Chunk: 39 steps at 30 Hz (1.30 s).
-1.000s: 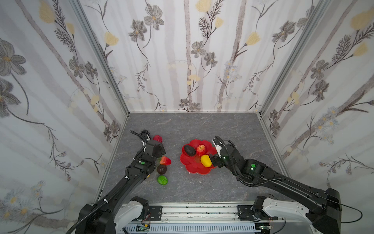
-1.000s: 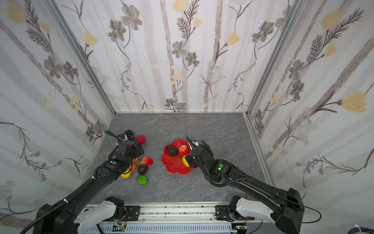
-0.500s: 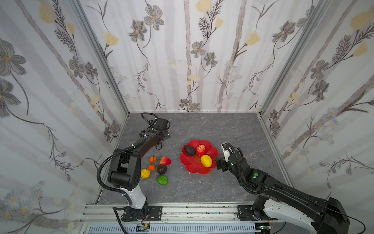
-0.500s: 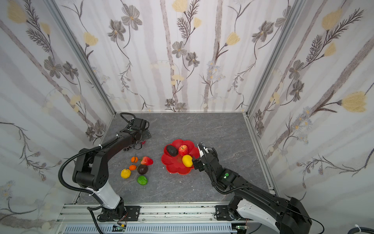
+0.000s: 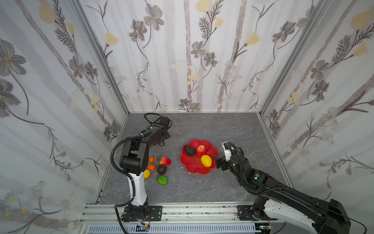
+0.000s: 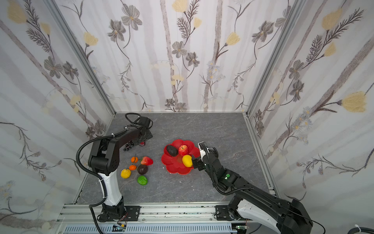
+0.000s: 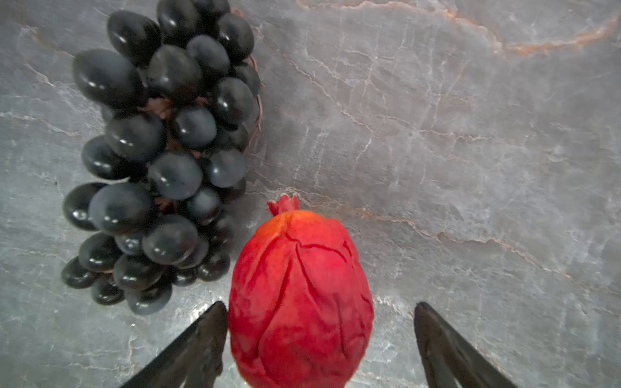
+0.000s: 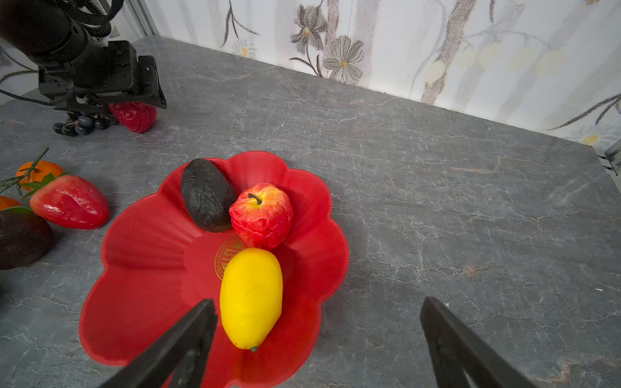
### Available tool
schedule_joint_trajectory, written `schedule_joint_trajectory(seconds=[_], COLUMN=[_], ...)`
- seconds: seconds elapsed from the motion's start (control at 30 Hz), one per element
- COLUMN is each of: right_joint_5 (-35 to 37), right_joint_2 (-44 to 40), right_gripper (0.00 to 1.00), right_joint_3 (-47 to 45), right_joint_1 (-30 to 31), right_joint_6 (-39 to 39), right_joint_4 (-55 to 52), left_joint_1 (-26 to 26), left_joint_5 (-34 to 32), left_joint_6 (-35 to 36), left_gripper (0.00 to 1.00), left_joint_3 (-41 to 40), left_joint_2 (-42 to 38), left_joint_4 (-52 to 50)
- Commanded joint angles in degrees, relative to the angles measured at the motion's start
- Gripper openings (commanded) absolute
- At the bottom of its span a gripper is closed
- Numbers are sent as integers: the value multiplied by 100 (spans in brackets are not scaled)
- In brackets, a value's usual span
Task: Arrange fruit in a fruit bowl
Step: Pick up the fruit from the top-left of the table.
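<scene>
The red scalloped fruit bowl (image 5: 190, 168) holds a dark avocado (image 5: 189, 150), a red apple (image 5: 200, 150) and a yellow lemon (image 5: 206, 160). My right gripper (image 8: 318, 300) stands open at the bowl's right rim, with the lemon (image 8: 251, 295) lying free beside one finger. At the back left my left gripper (image 7: 320, 304) is open and straddles the bumpy red fruit (image 7: 300, 302). One finger is close against it and the other stands apart. The black grape bunch (image 7: 161, 151) lies right beside that fruit.
Left of the bowl lie loose fruit: a strawberry (image 5: 165, 161), two small oranges (image 5: 152, 159), a dark round fruit (image 5: 161, 169), a green lime (image 5: 162, 180) and a yellow fruit (image 5: 147, 173). The left arm's raised elbow (image 5: 133, 154) stands to the left of them. Walls enclose three sides.
The left arm has folded up, with its gripper down over the bumpy red fruit and its jaws a little narrower. The right gripper backed away from the lemon to the bowl's rim.
</scene>
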Motion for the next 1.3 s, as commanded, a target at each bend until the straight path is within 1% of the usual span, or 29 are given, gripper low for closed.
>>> schedule_joint_trajectory(seconds=[0.0, 0.13, 0.23, 0.43, 0.6, 0.67, 0.83, 1.27], right_joint_5=[-43, -21, 0, 73, 108, 122, 132, 219], right_joint_2=[31, 21, 40, 135, 126, 109, 91, 122], right_gripper=[96, 96, 96, 96, 96, 96, 96, 96], right_joint_3=[27, 22, 21, 44, 32, 19, 19, -27], right_joint_1=[7, 6, 7, 7, 7, 7, 6, 7], right_joint_6=[28, 33, 59, 59, 59, 65, 68, 77], right_joint_4=[182, 170, 178, 206, 197, 205, 214, 300], left_joint_1=[53, 128, 163, 227, 237, 229, 181, -408], left_joint_5=[-50, -83, -51, 46, 247, 330, 498, 599], left_joint_6=[-88, -101, -79, 0, 66, 72, 168, 850], left_gripper=[84, 81, 75, 63, 50, 47, 45, 41], left_joint_3=[116, 69, 25, -167, -355, -479, -771, -1519], left_joint_2=[121, 173, 180, 98, -15, -97, -354, -1267], left_joint_4=[-114, -103, -85, 93, 347, 486, 781, 1220])
